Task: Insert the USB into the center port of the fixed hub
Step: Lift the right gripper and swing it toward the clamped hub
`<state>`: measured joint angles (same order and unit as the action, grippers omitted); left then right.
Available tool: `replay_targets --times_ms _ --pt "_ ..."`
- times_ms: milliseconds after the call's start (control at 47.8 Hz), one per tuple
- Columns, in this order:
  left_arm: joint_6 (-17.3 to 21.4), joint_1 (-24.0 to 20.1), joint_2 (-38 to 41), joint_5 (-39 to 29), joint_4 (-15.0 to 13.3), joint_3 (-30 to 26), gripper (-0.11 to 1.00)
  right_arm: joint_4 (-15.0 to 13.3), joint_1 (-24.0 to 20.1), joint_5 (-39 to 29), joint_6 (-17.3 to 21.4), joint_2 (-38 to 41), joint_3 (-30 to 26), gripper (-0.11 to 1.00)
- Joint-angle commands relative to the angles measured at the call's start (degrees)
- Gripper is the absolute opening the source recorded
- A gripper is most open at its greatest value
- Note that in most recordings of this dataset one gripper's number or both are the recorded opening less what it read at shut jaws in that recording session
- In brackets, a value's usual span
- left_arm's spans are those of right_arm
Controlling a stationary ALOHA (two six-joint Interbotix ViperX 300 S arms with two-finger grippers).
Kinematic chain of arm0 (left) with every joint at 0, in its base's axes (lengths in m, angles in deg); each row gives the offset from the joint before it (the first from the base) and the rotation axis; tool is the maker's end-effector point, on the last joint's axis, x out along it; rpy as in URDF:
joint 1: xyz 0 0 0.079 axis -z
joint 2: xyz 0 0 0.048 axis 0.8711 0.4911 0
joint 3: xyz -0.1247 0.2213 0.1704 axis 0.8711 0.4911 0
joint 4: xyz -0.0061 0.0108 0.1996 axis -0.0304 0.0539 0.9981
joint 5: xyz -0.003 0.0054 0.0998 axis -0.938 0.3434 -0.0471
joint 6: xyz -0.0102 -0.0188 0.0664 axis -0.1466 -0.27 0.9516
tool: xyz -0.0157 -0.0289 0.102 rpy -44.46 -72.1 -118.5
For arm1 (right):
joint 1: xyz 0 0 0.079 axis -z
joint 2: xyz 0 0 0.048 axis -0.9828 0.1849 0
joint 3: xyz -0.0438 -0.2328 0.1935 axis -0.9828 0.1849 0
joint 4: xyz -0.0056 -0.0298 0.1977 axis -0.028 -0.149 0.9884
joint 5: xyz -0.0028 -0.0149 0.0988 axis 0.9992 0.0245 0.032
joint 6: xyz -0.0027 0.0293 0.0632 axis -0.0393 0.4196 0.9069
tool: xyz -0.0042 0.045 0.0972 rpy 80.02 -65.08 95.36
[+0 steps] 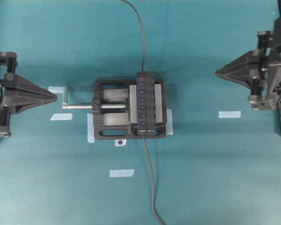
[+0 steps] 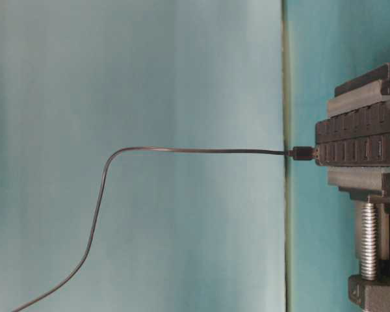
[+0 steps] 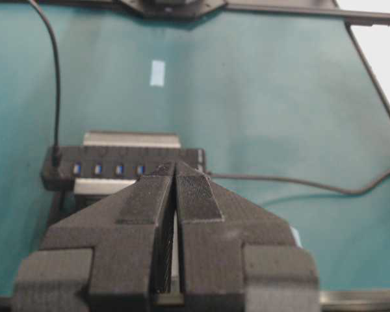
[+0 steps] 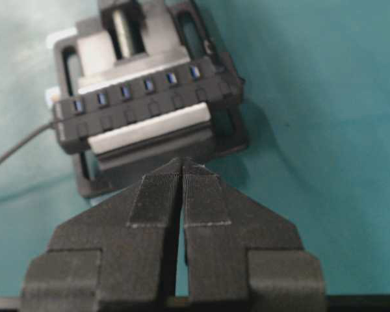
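Teal table (image 1: 215, 178) with bits of pale tape (image 1: 121, 173) on it. Dead centre in the overhead view sits a black vise (image 1: 107, 115), silver screw (image 1: 82, 106) pointing left, clamping the hub (image 1: 145, 104), which runs top to bottom with a row of blue sockets. The center port (image 1: 142, 104) is the middle one and looks empty (all the blue tongues visible).

One cable (image 1: 143, 37) leaves the hub's upper end toward the top edge, another (image 1: 151, 183) leaves the lower end toward the bottom edge. The USB itself can't be picked out in any view; the plug (image 2: 303, 153) in the table-level view is seated in the hub's end, so probably the hub's own lead.

Left gripper (image 1: 54, 96) at far left, right gripper (image 1: 218, 72) at upper right, both well apart from the hub, jaws pressed together, holding nothing.

Judgement: the plug is light and rigid, its cable limp and draggy. Pinch the plug body on its flat sides, not the cable, leaving the metal tip free.
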<state>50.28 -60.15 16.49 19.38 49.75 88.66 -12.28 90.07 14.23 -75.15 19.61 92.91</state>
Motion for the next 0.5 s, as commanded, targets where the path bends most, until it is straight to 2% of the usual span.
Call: replay_targets --times_ms 0,230,481 --pt "-0.09 0.09 0.88 0.26 0.09 -1.76 0.00 -0.18 0.53 0.09 0.18 1.41 -2.29 0.03" --pt "-0.09 0.09 1.85 0.18 0.09 -1.85 0.00 -0.18 0.70 -1.23 -0.18 7.21 -4.83 0.03" --pt "-0.09 0.09 2.29 -2.46 0.09 -2.55 0.00 -0.79 0.88 -1.32 -3.16 15.47 -9.49 0.03"
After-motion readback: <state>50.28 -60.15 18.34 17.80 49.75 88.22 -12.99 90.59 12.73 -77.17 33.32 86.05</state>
